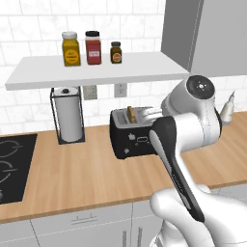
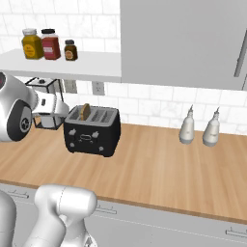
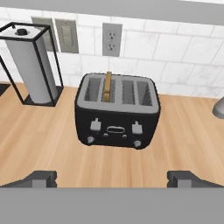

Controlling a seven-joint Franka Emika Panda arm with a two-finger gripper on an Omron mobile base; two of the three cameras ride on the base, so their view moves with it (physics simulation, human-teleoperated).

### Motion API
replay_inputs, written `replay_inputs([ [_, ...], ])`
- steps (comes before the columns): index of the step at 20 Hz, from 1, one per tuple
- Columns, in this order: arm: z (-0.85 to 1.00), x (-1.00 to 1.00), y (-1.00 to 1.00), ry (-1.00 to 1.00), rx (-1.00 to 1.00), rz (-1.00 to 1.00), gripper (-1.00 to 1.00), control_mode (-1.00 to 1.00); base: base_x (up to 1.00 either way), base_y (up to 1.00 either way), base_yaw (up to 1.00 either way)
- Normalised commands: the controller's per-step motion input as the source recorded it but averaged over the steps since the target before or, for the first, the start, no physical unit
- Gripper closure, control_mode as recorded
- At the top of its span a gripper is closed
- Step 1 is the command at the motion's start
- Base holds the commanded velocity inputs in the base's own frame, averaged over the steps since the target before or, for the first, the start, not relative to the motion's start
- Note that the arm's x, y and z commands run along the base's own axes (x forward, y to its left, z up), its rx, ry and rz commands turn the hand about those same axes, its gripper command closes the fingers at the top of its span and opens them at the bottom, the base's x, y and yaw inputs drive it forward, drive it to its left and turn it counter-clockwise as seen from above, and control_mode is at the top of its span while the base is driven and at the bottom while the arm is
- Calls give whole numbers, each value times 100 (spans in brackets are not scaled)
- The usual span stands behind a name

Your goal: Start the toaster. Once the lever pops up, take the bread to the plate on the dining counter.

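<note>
We see the toaster (image 3: 116, 111) standing on the wooden tabletop (image 3: 48, 140) near the tiled wall, beside the paper-towel holder (image 3: 33, 65); the bread (image 3: 107, 86) stands upright in the second slot from the left as the hand view shows it, its top edge poking just above the slot; our end effector (image 3: 112, 179) hangs in front of the toaster, well short of it, with its jaws spread as wide as they go and nothing between them. We judge the toaster heavy and stiff enough to stay put under a downward push, so the first contact belongs on the left of the two small light levers (image 3: 96, 125) on the front face, pressed straight down with one fingertip. The slice we reckon light, thin, dry and brittle, apt to crumble or tilt if squeezed hard; we would take it across its two flat faces near the exposed top edge, pinching gently, and lift it straight up out of the slot, so it does not snag.
</note>
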Motion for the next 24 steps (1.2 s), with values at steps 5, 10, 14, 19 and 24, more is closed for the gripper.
replay_inputs([
  [5,-14,-7,16,0,6,0,-100,-100,0,0,0],
  [10,-30,24,4,-2,4,0,-100,-100,0,0,0],
  [14,-31,47,0,-4,0,-3,-100,-100,0,0,0],
  [19,-30,64,0,0,0,-5,-100,-100,0,0,0],
  [24,-27,71,-3,6,0,-3,-100,-100,0,0,0],
])
